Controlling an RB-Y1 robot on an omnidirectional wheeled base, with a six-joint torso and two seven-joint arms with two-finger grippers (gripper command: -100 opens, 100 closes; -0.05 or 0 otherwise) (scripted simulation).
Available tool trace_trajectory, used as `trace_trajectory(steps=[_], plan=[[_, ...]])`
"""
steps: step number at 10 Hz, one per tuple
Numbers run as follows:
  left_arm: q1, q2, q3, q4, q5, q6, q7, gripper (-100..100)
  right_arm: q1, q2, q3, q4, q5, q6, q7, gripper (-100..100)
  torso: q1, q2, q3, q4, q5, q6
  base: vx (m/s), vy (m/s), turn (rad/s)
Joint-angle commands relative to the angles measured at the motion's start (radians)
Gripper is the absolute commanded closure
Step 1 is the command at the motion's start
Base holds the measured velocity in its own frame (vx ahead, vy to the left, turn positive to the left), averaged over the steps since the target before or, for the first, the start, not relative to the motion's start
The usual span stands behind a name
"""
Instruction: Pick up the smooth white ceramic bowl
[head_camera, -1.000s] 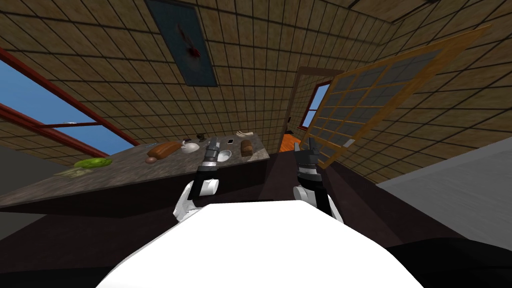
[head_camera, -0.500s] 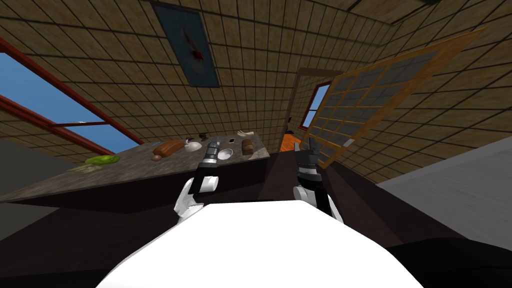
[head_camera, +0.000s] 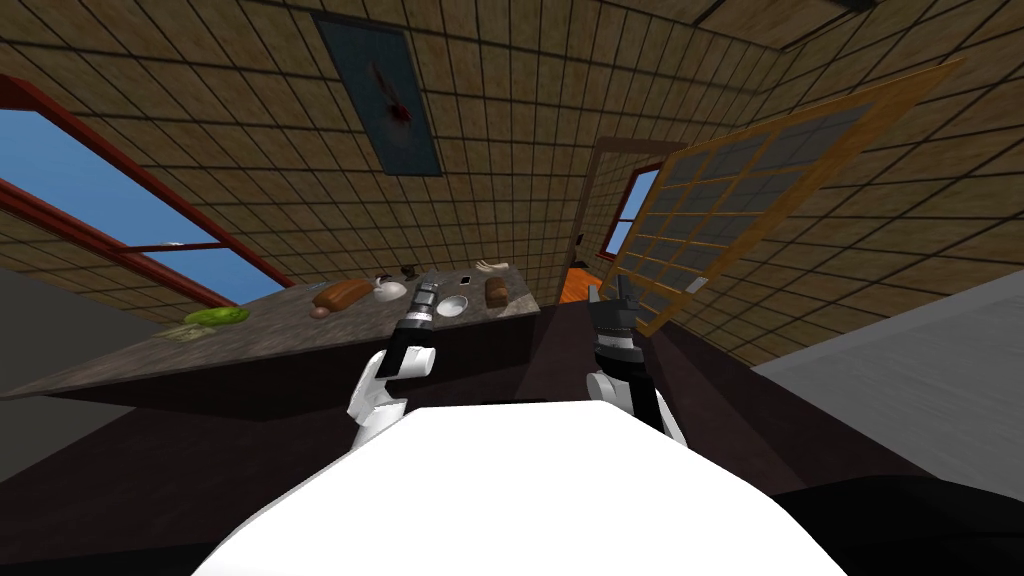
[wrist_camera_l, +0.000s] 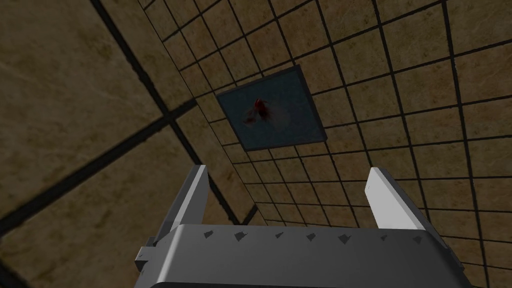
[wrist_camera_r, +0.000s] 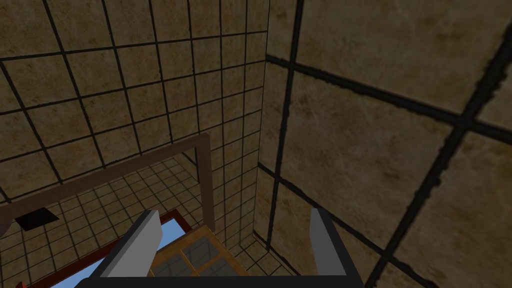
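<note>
Both the left hand (wrist_camera_l: 287, 176) and right hand (wrist_camera_r: 234, 220) gape; the small white round bowl (head_camera: 451, 307) looks stiff, slick, breakable: I'd pinch its rim.

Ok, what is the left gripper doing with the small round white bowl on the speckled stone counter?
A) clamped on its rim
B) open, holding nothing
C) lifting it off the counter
B: the left gripper has its fingers wide apart, nothing between them, and the bowl rests on the counter.
</note>
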Motion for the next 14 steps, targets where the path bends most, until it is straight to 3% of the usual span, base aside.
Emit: trace_trajectory(steps=[1,7,14], plan=[[-0.014,0.003,0.005,-0.001,0.001,0.05,-0.004,-100,0.0,0.0,0.0,0.0,0.0,0.0,0.0,0,0.0,0.0,0.0,0.0,0.0,0.0,-0.028,0.007,0.002],[-0.052,0.031,0.034,-0.007,0.027,0.224,-0.013,-100,0.0,0.0,0.0,0.0,0.0,0.0,0.0,0,0.0,-0.002,-0.001,-0.001,0.0,0.0,-0.007,0.009,-0.007],[-0.065,0.055,0.055,-0.012,0.059,0.401,-0.011,-100,0.0,0.0,0.0,0.0,0.0,0.0,0.0,0,0.0,-0.004,-0.002,-0.001,0.0,0.0,0.008,0.009,-0.012]])
